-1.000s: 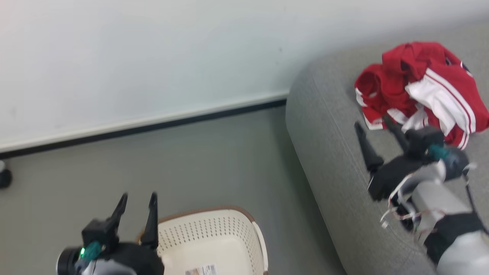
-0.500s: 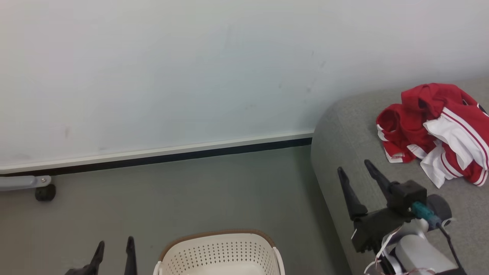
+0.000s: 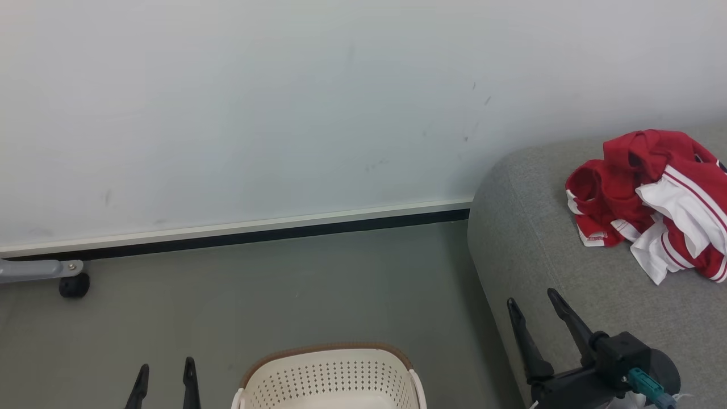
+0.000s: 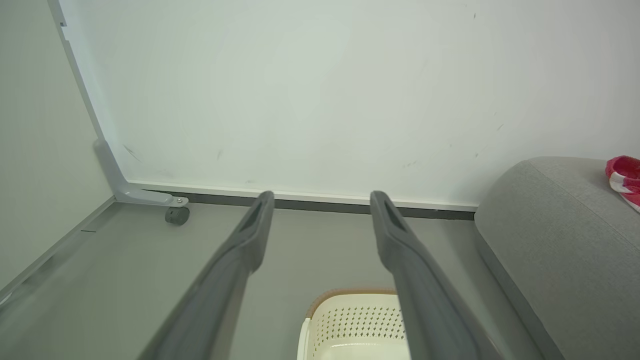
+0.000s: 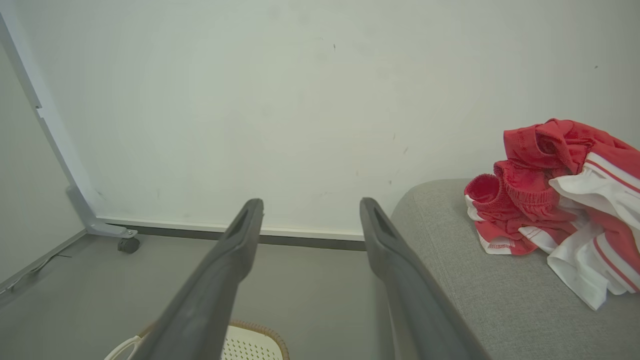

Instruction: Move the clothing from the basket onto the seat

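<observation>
R gripper [image 3: 531, 297], fingers spread & empty, has backed off the red clothes [image 3: 642, 193], now on the sofa [image 3: 545, 244] beyond its tips; L gripper [image 3: 166, 364] also spread beside the basket [image 3: 329, 375], so task prob done.

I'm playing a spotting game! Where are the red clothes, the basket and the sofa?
red clothes [image 3: 627, 167], head view, on the crumpled red fabric
basket [image 3: 326, 378], head view, on its perforated wall
sofa [image 3: 528, 238], head view, on bare grey cushion left of the clothes
</observation>
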